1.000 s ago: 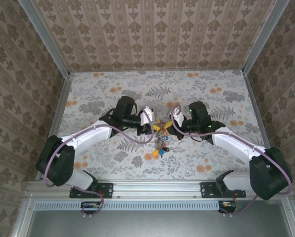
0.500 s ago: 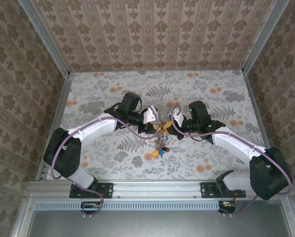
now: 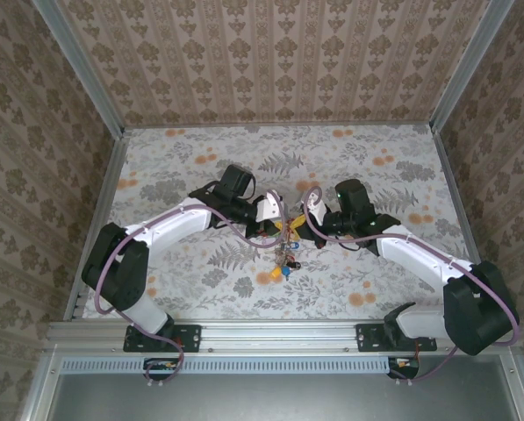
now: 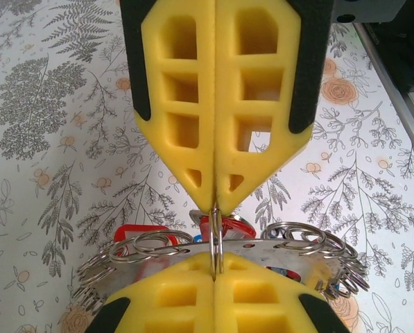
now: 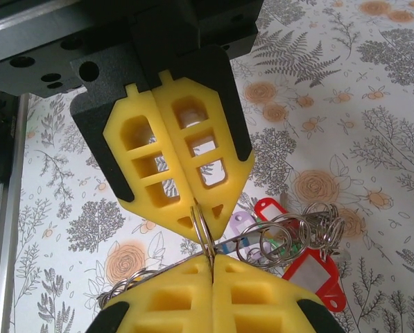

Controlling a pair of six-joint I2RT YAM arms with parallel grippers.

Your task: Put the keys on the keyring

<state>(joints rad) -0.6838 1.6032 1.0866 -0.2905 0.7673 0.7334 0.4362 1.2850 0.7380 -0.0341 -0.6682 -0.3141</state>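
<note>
Flower-printed tabletop (image 3: 376, 175) spreads under both my arms, with papered walls along the top, left and right of the overhead frame and a metal rail (image 3: 279, 333) across the bottom. My left gripper (image 3: 279, 225) and my right gripper (image 3: 295, 229) meet tip to tip just below the middle of that frame. Both are clenched, their yellow fingers pressed flat together. From the left wrist, the two pairs of tips face each other at frame centre and pinch the same thin split ring (image 4: 216, 239), seen edge-on. The keyring (image 4: 283, 250), a flat grey band hung with small wire loops, crosses the lower part of that frame right at my fingertips. I cannot tell whether it is nipped too. The keys (image 4: 141, 234), with red tags, sit just behind it. Overhead, the bunch trails down toward the rail. Bare table lies open above my grippers and to both sides, and the walls are well apart from them.
</note>
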